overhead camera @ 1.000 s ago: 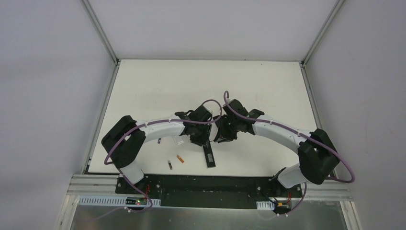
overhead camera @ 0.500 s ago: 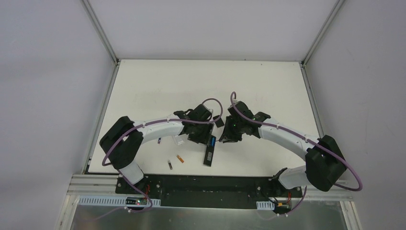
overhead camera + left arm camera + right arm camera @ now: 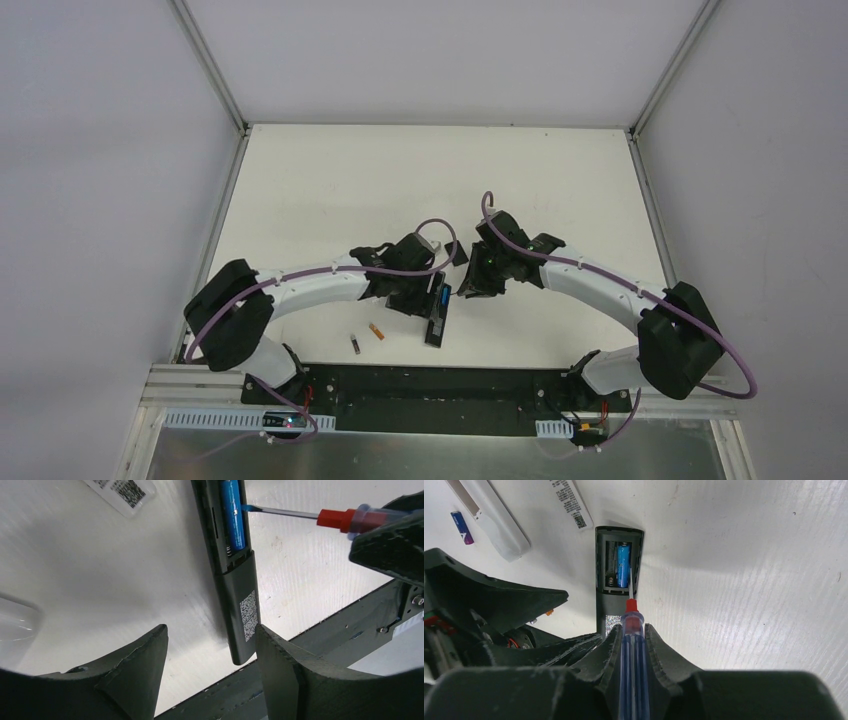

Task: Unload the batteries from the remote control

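Inside the open bay of the black remote [image 3: 241, 605] lies a blue battery [image 3: 232, 512], small, hard, slick, probably best levered at its end by the screwdriver [image 3: 631, 650] the right claw [image 3: 631, 630] pinches, left claw [image 3: 211, 631] spread.

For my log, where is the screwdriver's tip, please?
Right wrist view, centre: the screwdriver tip sits at the blue battery's right side in the black remote's compartment.

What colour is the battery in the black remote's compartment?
The battery is blue; left wrist view.
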Controlling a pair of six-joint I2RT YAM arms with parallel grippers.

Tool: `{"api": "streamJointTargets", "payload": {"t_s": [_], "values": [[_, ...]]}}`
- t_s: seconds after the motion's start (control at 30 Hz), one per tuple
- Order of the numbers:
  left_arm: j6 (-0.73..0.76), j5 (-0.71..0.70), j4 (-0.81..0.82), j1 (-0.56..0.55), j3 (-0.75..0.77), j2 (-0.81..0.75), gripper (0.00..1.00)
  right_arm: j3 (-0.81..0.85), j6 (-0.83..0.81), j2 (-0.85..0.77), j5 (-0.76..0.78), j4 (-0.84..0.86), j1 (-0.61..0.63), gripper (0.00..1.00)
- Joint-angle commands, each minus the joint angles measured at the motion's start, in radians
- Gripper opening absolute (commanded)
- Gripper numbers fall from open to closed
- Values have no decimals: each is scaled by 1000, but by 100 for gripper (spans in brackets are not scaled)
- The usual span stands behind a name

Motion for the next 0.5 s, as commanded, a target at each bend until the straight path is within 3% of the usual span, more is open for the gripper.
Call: {"api": "streamJointTargets", "payload": {"t_s": [0.0, 0.17, 0.47], "values": [[-66, 29, 43, -25, -19, 40, 63, 15, 9, 9, 16, -16, -6, 0], [-81, 36, 57, -36, 0, 104, 60, 13, 7, 15, 11, -18, -7, 0], [-99, 80, 109, -42, -6, 138, 41, 8, 6, 17, 9, -15, -7, 0]]}}
